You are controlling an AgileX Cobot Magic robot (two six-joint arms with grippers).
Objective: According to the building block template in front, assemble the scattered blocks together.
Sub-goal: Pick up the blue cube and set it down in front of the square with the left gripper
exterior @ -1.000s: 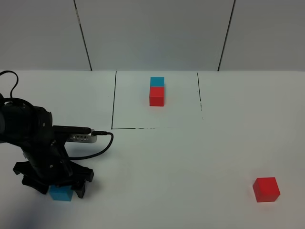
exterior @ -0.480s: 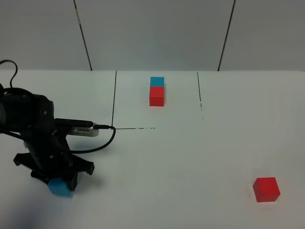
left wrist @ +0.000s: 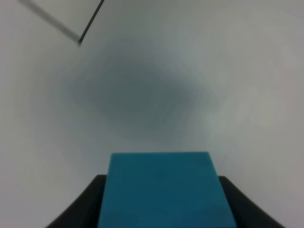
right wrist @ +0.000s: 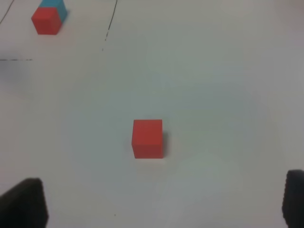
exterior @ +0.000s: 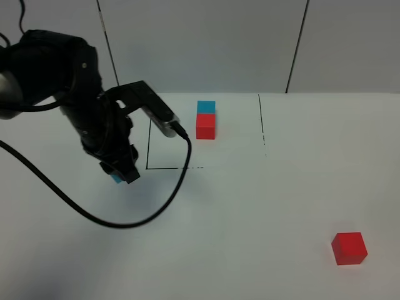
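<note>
My left gripper [exterior: 124, 171] is shut on the loose cyan-blue cube [exterior: 116, 179] and holds it above the table, just left of the front-left corner of the black outline [exterior: 149, 140]. In the left wrist view the blue cube [left wrist: 164, 187] sits between the black fingers [left wrist: 78, 211]. The template, a blue cube [exterior: 206, 107] joined to a red cube [exterior: 205, 125], stands inside the outline at the back. The loose red cube [exterior: 349, 247] lies at the front right. My right gripper [right wrist: 159, 203] is open, above and just short of that red cube [right wrist: 147, 138]; it is out of the exterior view.
The left arm's black cable [exterior: 119, 224] hangs in a loop over the table's left middle. The template [right wrist: 47, 18] shows far off in the right wrist view. Grey wall panels [exterior: 200, 44] stand behind the white table [exterior: 250, 206].
My left gripper rose from the table's front left with the blue cube and carried it back and to the right, up to the outline's corner. The red cube has not moved.
</note>
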